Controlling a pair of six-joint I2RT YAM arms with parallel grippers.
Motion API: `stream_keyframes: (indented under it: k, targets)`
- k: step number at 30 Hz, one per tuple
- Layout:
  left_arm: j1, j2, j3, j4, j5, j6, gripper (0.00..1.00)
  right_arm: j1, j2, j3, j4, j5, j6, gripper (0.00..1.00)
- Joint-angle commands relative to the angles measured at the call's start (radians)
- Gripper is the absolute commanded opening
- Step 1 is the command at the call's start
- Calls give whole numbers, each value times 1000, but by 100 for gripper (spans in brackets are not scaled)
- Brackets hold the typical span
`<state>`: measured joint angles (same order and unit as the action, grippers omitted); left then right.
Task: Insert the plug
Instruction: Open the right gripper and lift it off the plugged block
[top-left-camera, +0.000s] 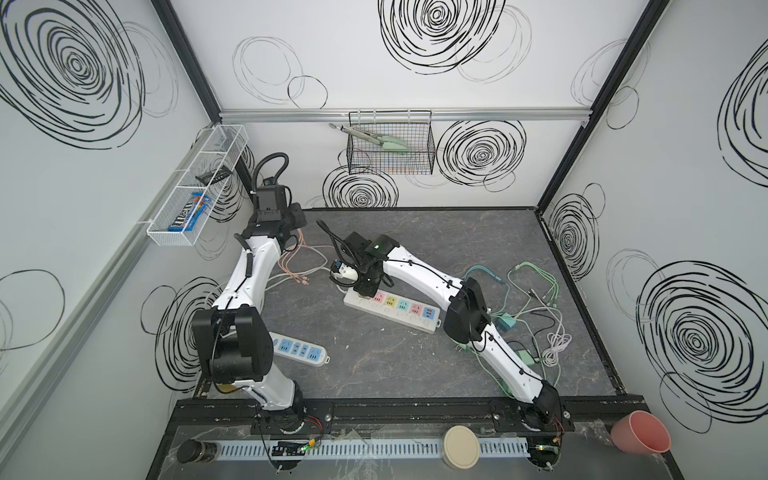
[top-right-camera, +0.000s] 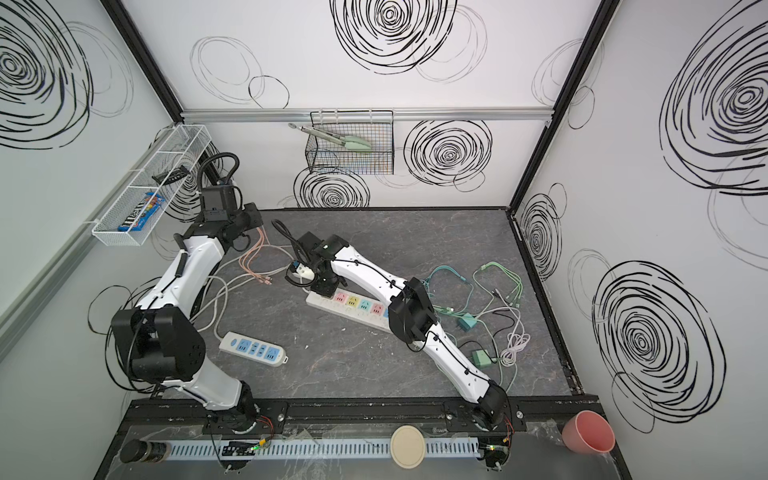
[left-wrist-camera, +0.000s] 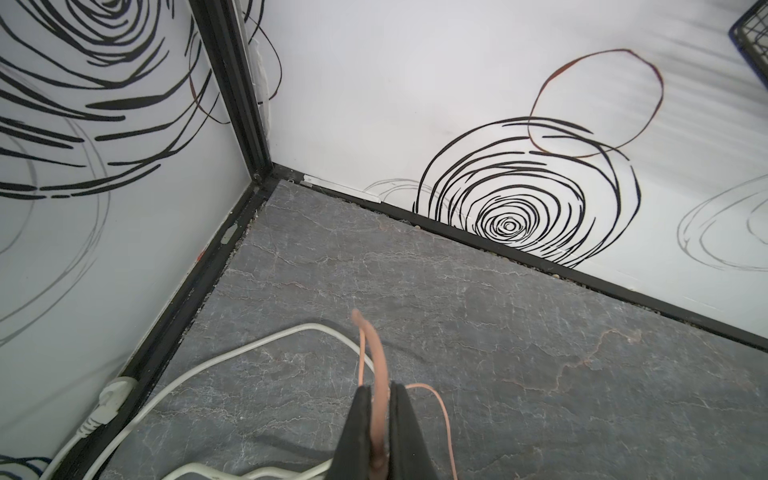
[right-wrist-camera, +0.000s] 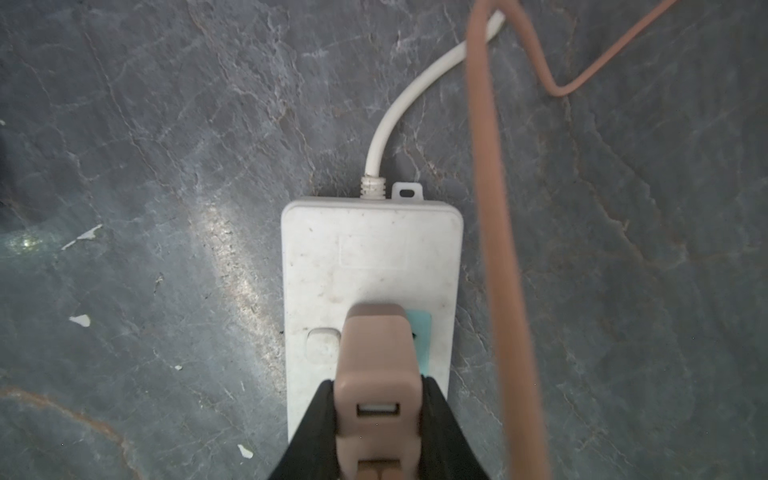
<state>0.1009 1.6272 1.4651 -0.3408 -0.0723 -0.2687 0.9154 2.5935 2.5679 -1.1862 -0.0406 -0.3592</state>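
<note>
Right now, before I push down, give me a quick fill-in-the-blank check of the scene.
1. The right gripper holds the beige plug at a power strip with a ____ cord.
2. The left gripper pinches a pinkish cable near the back-____ corner of the table.
3. The tongs lie in the ____ wire basket.
Missing words: white; left; black.

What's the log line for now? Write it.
left pincer: shut on cable | right pincer: shut on plug | plug: over end socket of strip | seated: unclear
</note>
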Motion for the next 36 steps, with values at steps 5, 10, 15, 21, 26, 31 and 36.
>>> stream_keyframes:
  k: [5, 10, 15, 21, 26, 31, 36]
  targets:
    - [5, -8, 46, -17, -18, 39, 0, -20, 164, -111, 16, 3, -17, 8]
    - [-11, 21, 101, -34, 3, 60, 0, -25, -17, -120, 79, -51, -4, 47]
    - [-74, 63, 180, -32, 41, 92, 0, -63, -236, -249, 225, -117, 74, 84]
    - [-166, 223, 377, -17, -29, 166, 0, -87, -508, -657, 467, 5, 152, 97]
    - [-165, 357, 488, 82, -57, 173, 0, -88, -806, -1120, 723, 27, 169, 97]
    - [-157, 431, 477, 281, -18, 147, 0, -85, -1042, -1469, 861, -62, 152, 100]
    - [-126, 544, 456, 413, 187, 27, 0, -82, -1144, -1685, 877, -24, 78, 99]
